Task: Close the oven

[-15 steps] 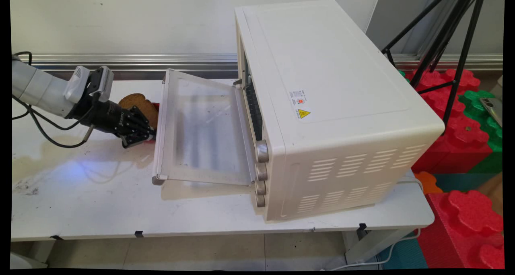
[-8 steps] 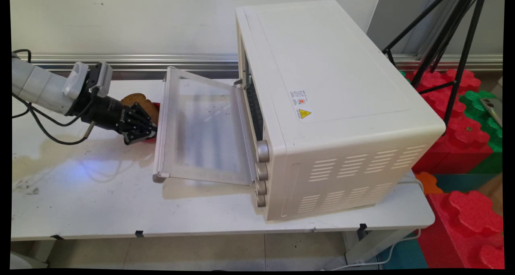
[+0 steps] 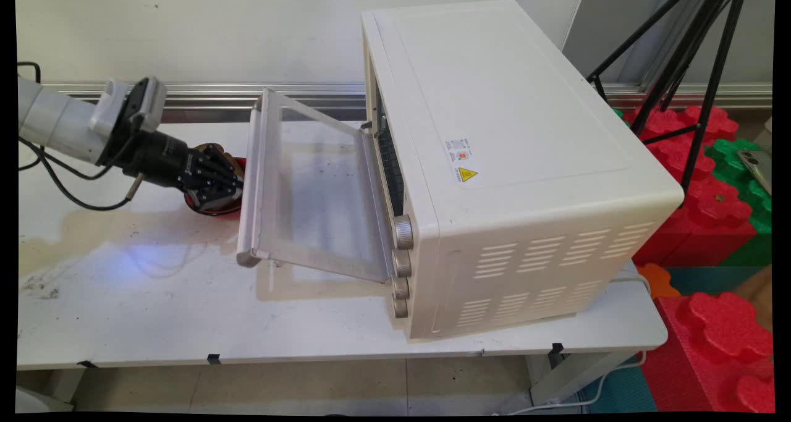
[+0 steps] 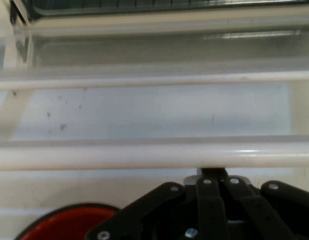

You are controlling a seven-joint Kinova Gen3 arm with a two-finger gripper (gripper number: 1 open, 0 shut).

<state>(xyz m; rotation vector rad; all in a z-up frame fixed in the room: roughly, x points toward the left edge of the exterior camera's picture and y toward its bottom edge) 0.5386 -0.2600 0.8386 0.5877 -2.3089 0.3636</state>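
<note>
Up goes the door [image 3: 315,187], pushed by the gripper [image 3: 230,194]; its bar [image 4: 154,154] lies crosswise at 12 o'clock, jaws pressed together.

The oven [image 3: 507,162] is cream-white, with a yellow warning sticker [image 3: 467,174] on top and grey-silver knobs [image 3: 402,232]. Its door [image 3: 309,187] is clear glass in a pale frame. The gripper [image 3: 216,190] is black. The bowl [image 3: 213,207] under it is red. The table [image 3: 154,298] is white with brownish stains. The foam blocks [image 3: 710,212] are red and green.
</note>
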